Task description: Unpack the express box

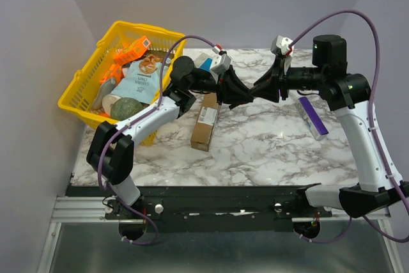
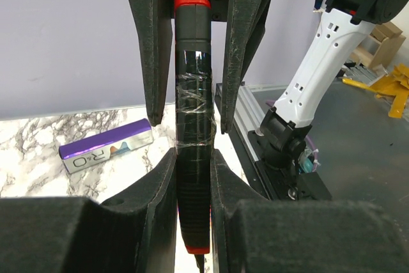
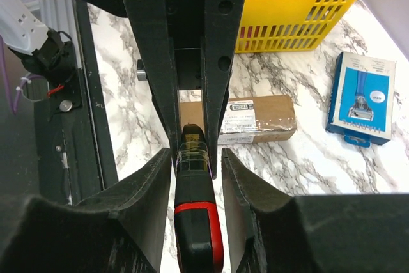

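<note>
Top view: the express box (image 1: pixel 204 123) lies flat on the marble table (image 1: pixel 268 158), just beside the yellow basket (image 1: pixel 83 87), its long axis running away from my bases. It looks closed. My left gripper (image 1: pixel 246 97) and right gripper (image 1: pixel 261 91) meet tip to tip in the air, above and just right of the box. A purple bar (image 1: pixel 313 114) lies well apart to the right.

Left wrist: my left fingers (image 2: pixel 160 177) are narrow, clamped on a black-and-red tool (image 2: pixel 193 126) wrapped in clear tape. The right gripper's fingers flank the same tool from the far end.

Right wrist: the right fingers (image 3: pixel 150 183) are on both sides of the tool's red-banded end, closing but not yet gripping it. Below them the box shows its white label and a shiny taped end. A blue-and-white box (image 3: pixel 362 97) sits near it.

Judgement: the carton is stiff cardboard and probably light, but long, so it will swing if held by one end. I would pinch it across the narrow width near the middle. The tape may be slick.
</note>
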`<state>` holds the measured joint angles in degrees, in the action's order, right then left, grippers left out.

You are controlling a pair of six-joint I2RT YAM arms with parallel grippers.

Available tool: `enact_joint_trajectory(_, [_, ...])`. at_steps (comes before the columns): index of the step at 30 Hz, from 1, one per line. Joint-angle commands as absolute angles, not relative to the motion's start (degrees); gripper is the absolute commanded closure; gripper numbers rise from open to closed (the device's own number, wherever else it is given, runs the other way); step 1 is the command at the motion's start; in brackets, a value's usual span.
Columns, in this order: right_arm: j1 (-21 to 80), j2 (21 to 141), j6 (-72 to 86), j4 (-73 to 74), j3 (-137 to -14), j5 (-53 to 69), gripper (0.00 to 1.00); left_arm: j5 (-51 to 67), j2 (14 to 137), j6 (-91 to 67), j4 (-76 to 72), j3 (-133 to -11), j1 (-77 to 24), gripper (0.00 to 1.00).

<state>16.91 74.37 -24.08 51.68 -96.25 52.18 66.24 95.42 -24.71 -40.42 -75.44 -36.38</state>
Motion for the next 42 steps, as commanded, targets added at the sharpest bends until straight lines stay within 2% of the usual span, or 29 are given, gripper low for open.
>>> enact_joint_trajectory(1, [17.14, 74.88, -24.61, 53.53, -95.27, 53.61, 0.55, 66.45, 95.45, -24.7, -41.66, -76.64, -36.12, 1.0])
enact_joint_trajectory(4, [17.14, 75.23, -24.7, 53.79, -95.27, 53.96, 0.58, 66.53, 95.54, -24.61, -41.49, -76.64, -36.12, 1.0])
enact_joint_trajectory(10, [17.14, 75.85, -24.35, 53.44, -95.8, 55.46, 0.72, 66.27, 96.24, -24.61, -41.31, -76.99, -36.12, 1.0])
enact_joint_trajectory(11, [17.14, 75.94, -24.43, 53.52, -95.97, 56.5, 0.83, 66.18, 96.33, -24.7, -41.31, -76.99, -36.12, 1.0])
enact_joint_trajectory(14, [17.14, 77.43, -26.27, 56.32, -97.64, 58.18, 1.0, 65.57, 96.59, -24.87, -41.05, -77.34, -36.12, 1.0])
enact_joint_trajectory(15, [17.14, 77.69, -25.84, 56.42, -98.34, 57.66, 0.99, 65.22, 96.68, -24.96, -40.87, -77.43, -36.12, 1.0])
enact_joint_trajectory(16, [16.7, 77.7, -24.88, 56.08, -98.52, 56.87, 1.0, 64.78, 96.59, -24.96, -40.52, -77.26, -35.95, 0.95])
enact_joint_trajectory(17, [16.09, 77.61, -21.83, 54.42, -98.61, 56.08, 1.0, 64.17, 96.42, -24.87, -40.26, -77.08, -35.69, 0.83])
enact_joint_trajectory(20, [12.49, 77.52, -16.45, 49.68, -98.7, 58.34, 1.0, 63.98, 95.89, -24.96, -38.76, -76.03, -34.55, 0.67])
enact_joint_trajectory(27, [12.39, 78.49, -16.79, 48.34, -99.76, 60.56, 1.0, 66.71, 96.59, -23.73, -36.3, -77.08, -34.1, 0.64])
enact_joint_trajectory(31, [12.39, 79.1, -19.07, 50.53, -100.02, 61.35, 0.99, 67.15, 97.03, -23.47, -36.3, -77.96, -34.28, 0.72])
enact_joint_trajectory(32, [12.39, 79.19, -19.42, 51.49, -100.11, 61.7, 1.0, 67.24, 97.21, -23.38, -36.3, -78.05, -34.36, 0.78])
enact_joint_trajectory(34, [12.39, 79.1, -20.13, 51.68, -99.84, 61.96, 1.0, 67.5, 97.38, -23.47, -36.3, -78.22, -34.45, 0.85])
enact_joint_trajectory(35, [12.39, 79.01, -20.21, 51.68, -99.67, 62.14, 1.0, 67.85, 97.64, -23.38, -36.56, -78.31, -34.63, 0.95])
enact_joint_trajectory(36, [12.31, 79.01, -19.95, 51.59, -99.41, 62.14, 1.0, 68.11, 97.73, -23.47, -36.65, -78.4, -34.63, 1.0])
enact_joint_trajectory(38, [12.48, 79.45, -20.04, 52.81, -99.4, 61.44, 0.97, 68.2, 97.82, -23.73, -37.35, -78.75, -34.72, 1.0])
enact_joint_trajectory(39, [12.65, 79.71, -20.65, 53.69, -99.67, 61.17, 0.87, 68.2, 97.91, -23.82, -37.61, -78.84, -34.8, 1.0])
enact_joint_trajectory(42, [12.83, 79.89, -22.32, 55.55, -99.85, 60.91, 0.78, 68.11, 98.0, -23.99, -38.06, -79.54, -34.8, 1.0])
